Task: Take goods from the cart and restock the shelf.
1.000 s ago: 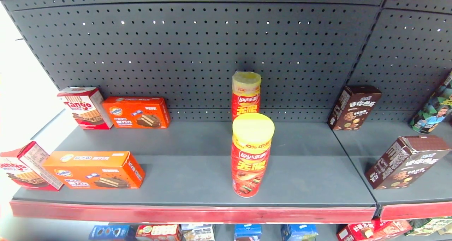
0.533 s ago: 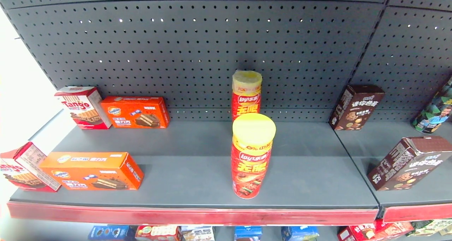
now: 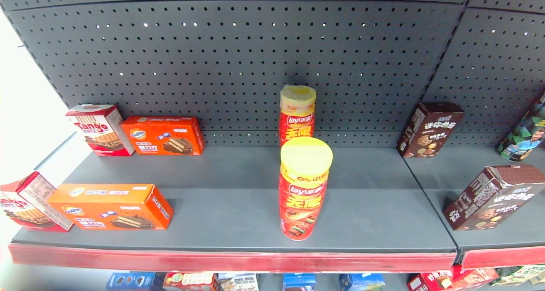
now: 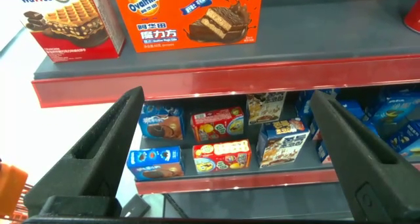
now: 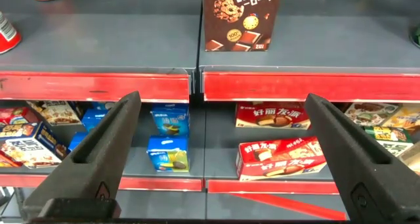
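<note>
Standing upright near the front of the shelf (image 3: 238, 223) was a red can (image 3: 303, 188) with a yellow lid. A second can (image 3: 297, 114) stood straight behind it against the pegboard (image 3: 213, 69). To the left, an orange box (image 3: 111, 206) lay near the front edge, with a wafer box (image 3: 27, 201) touching its outer end. Farther back sat another orange box (image 3: 164, 135), and another wafer box (image 3: 100, 130) was just beside it. On the neighbouring bay to the right, a brown box (image 3: 489, 197) sat tilted near the front. A second brown box (image 3: 428, 130) leaned at the back wall, and a green can (image 3: 526, 137) stood at the far right edge.

The left gripper (image 4: 226, 96) hung in front of the shelf's red lip (image 4: 275, 79), below the orange box, with its fingers (image 4: 98, 152) spread wide. Small packs (image 4: 220, 142) on the lower shelf showed through the gap.

The right gripper (image 5: 222, 98) hung before the seam between the two bays, below the front brown box. Its fingers (image 5: 354, 158) were likewise spread wide, and red cartons (image 5: 279, 158) and blue packs (image 5: 167, 148) on the lower shelf showed between them.
</note>
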### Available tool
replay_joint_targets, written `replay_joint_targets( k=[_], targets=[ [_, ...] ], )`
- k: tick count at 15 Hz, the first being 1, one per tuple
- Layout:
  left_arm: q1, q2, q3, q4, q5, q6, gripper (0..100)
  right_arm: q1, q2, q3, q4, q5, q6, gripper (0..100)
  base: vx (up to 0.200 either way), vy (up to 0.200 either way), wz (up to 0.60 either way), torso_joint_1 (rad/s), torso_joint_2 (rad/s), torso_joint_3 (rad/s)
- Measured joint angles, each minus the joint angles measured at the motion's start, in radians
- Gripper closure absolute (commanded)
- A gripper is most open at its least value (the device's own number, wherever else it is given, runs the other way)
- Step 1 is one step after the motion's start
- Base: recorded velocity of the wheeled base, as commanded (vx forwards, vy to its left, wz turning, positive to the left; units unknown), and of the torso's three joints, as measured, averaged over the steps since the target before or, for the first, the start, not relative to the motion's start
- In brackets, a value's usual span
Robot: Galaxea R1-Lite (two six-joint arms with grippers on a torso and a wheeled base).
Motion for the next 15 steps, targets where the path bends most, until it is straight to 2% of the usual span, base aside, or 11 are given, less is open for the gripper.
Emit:
replay_joint_targets(
  k=[15],
  targets=[
    [0.0,0.0,0.0,0.0,-0.002,0.003,0,-0.001,0.0,0.0,0.0,0.001,-0.002,0,0.0,0.0,0.0,0.0,0.0,0.0]
  ],
)
